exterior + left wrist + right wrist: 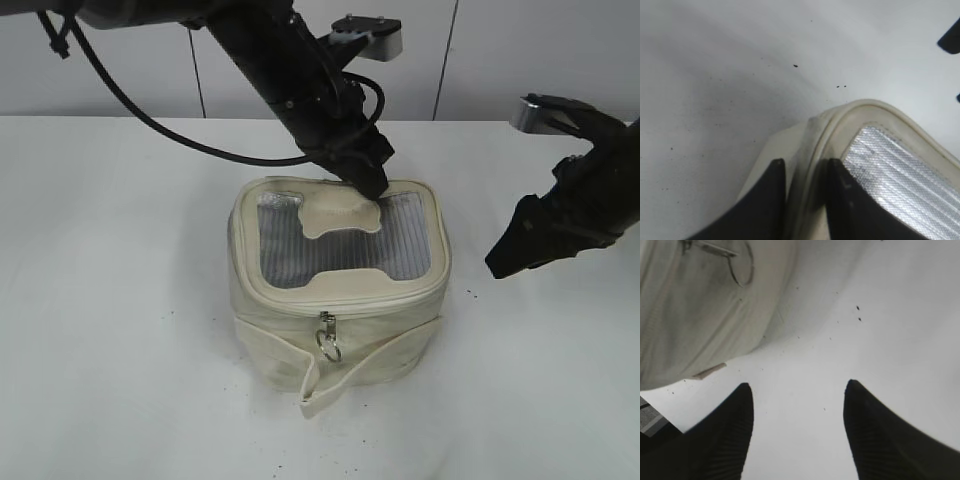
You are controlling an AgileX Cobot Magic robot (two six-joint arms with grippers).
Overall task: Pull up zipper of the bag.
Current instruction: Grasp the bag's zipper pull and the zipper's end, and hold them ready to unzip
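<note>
Two grippers flank the cream bag (pixel 338 290) as I watch from my remote station; it sits mid-table (pixel 120 300), mesh top panel (pixel 345 240) facing up. My left gripper (pixel 366 181) presses down at the far rim beside the H-shaped patch (pixel 345 218). From the left wrist view its two fingers (pixel 767 200) stand on either side of the raised rim seam carrying the zipper (pixel 815 145), narrowly apart and bracketing that seam, though the tips are blurred and I cannot tell whether they actually pinch it. A silver pull (pixel 327 335) with its round ring hangs on the bag's near face, clear of both grippers; the loose strap (pixel 355 378) trails below it onto the table. My right gripper (pixel 512 262) hovers off the bag's right side, well apart from it. Through the right wrist view its fingers (pixel 725 440) are spread wide over bare tabletop with nothing between them, and a blurred ring shows on the bag wall at upper left. Dark specks dot the white surface.
</note>
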